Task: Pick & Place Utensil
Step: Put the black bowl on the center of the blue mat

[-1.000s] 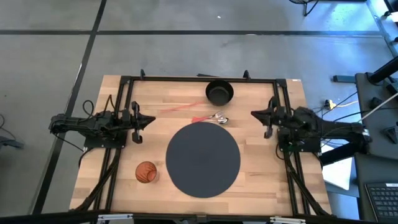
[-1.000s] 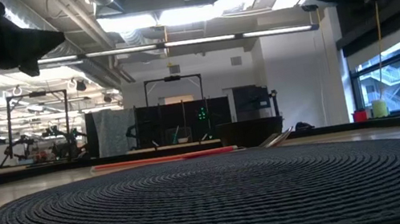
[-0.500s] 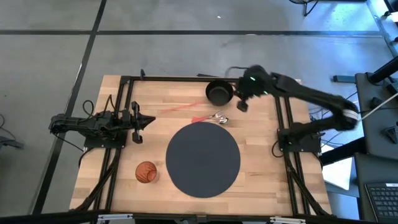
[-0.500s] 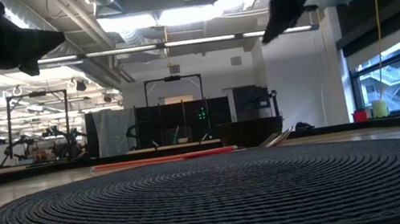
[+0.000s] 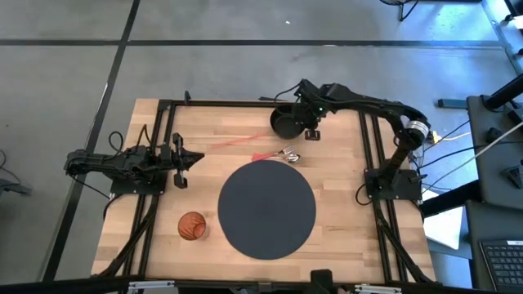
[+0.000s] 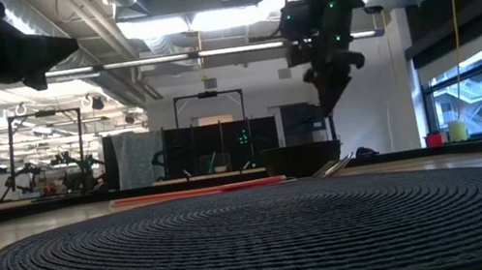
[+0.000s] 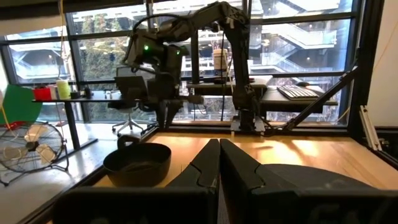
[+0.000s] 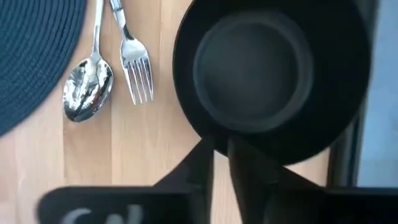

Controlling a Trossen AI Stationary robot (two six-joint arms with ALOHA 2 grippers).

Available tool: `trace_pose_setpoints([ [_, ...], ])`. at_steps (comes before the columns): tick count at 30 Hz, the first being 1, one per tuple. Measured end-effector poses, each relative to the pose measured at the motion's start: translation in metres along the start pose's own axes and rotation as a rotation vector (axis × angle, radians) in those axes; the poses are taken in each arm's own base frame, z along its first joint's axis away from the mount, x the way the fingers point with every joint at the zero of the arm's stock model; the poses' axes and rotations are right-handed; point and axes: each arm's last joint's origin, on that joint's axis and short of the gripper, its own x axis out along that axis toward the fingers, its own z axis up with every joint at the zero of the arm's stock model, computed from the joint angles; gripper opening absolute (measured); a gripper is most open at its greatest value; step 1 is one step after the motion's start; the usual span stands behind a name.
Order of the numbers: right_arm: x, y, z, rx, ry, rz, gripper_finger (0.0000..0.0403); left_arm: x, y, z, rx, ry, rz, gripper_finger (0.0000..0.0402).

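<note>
The right gripper (image 5: 311, 133) hangs in the air in the upper middle of the high view, just over the near edge of the black bowl (image 5: 286, 122). In the right wrist view its two fingers (image 8: 205, 163) have only a thin gap between them, with nothing in it. They point down at the rim of the bowl (image 8: 273, 68).

A shiny spoon (image 8: 88, 78) and a fork (image 8: 134, 62) lie side by side on the wooden table (image 5: 359, 220), just left of the bowl in that view. In the high view the spoon and fork (image 5: 288, 154) sit just below the bowl, right at the top edge of the big round dark mat (image 5: 266, 209).

The left gripper (image 5: 181, 159) waits at the left side of the table. Its fingers (image 7: 208, 167) are pressed together and hold nothing.

An orange cup (image 5: 192, 225) stands at the lower left, close beside the mat.
</note>
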Motion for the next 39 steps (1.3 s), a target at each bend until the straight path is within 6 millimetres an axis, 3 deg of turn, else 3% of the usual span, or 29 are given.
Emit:
trace_pose_setpoints([
  [10, 0.005, 0.006, 0.002, -0.128, 0.045, 0.004, 0.0206, 0.0, 0.0, 0.0, -0.013, 0.0, 0.0, 0.0004],
  [14, 0.017, 0.009, 0.007, -0.194, 0.085, 0.001, 0.0236, 0.0, 0.0, 0.0, -0.017, 0.0, 0.0, 0.0004],
  [33, 0.069, 0.006, 0.008, -0.229, 0.177, 0.044, 0.0198, 0.0, 0.0, 0.0, -0.018, 0.0, 0.0, 0.0004],
  [39, 0.07, 0.006, 0.008, -0.224, 0.186, 0.037, 0.0144, 0.0, 0.0, 0.0, -0.018, -0.001, 0.0, 0.0004],
])
